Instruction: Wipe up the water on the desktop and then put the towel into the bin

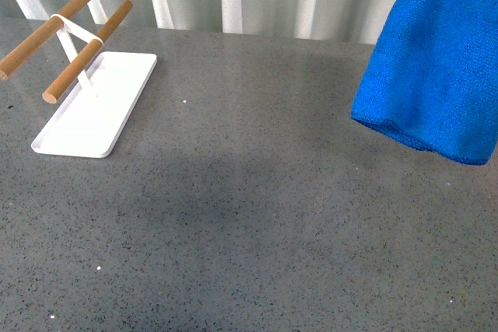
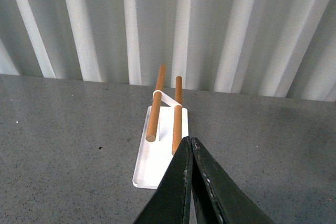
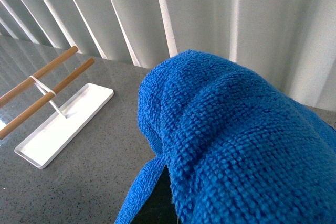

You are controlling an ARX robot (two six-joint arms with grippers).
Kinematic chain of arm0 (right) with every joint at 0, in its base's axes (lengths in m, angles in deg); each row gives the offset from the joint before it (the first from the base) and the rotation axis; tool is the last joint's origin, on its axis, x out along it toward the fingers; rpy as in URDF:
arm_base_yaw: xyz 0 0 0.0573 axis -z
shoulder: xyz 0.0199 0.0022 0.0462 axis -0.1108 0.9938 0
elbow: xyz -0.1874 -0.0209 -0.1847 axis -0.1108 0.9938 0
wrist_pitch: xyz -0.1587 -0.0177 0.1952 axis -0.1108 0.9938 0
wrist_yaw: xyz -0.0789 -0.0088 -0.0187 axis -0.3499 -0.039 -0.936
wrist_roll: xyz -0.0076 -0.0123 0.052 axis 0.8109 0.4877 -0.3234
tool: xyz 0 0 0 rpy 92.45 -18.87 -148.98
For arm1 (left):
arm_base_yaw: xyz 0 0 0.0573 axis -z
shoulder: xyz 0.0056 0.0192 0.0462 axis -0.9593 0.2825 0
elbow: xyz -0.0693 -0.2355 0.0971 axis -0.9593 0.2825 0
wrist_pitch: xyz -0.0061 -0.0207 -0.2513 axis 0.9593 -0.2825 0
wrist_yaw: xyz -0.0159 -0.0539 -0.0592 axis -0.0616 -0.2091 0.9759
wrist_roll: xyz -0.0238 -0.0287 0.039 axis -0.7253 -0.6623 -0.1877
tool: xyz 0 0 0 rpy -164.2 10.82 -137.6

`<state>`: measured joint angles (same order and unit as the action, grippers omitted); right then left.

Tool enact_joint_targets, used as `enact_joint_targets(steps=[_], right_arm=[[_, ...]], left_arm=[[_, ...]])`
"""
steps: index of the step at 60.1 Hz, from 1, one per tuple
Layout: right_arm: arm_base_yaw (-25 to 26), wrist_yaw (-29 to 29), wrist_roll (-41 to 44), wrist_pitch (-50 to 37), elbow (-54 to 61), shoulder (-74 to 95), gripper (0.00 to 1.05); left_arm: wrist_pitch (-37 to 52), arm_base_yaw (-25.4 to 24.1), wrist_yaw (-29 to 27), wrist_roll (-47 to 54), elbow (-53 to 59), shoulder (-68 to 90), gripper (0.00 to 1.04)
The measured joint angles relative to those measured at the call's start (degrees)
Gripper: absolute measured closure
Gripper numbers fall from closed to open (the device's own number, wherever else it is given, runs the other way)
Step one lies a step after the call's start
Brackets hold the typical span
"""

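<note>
Towel (image 1: 436, 75) hangs bunched at the far right of our front view, apparently clear of the dark speckled surface (image 1: 257, 215), while a white tray (image 1: 101, 114) carrying two wooden rods (image 1: 85, 52) sits well apart at the left. From the left wrist we see the left gripper (image 2: 189, 141) pressed fully together, tips touching, nothing held, near the tray's end. From the right wrist the blue cloth fills most of the frame and hides the right gripper, so we cannot tell its state
</note>
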<state>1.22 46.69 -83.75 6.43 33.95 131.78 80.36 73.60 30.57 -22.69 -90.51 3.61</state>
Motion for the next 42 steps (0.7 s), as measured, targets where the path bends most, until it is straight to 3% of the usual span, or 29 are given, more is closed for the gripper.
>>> enact_joint_targets(steps=[42], right_arm=[[-1.31, -1.53, 0.98, 1.62, 0.00, -0.17, 1.01]], left_arm=[[-9.03, 0.00, -0.02, 0.04, 2.14, -12.83, 1.01]])
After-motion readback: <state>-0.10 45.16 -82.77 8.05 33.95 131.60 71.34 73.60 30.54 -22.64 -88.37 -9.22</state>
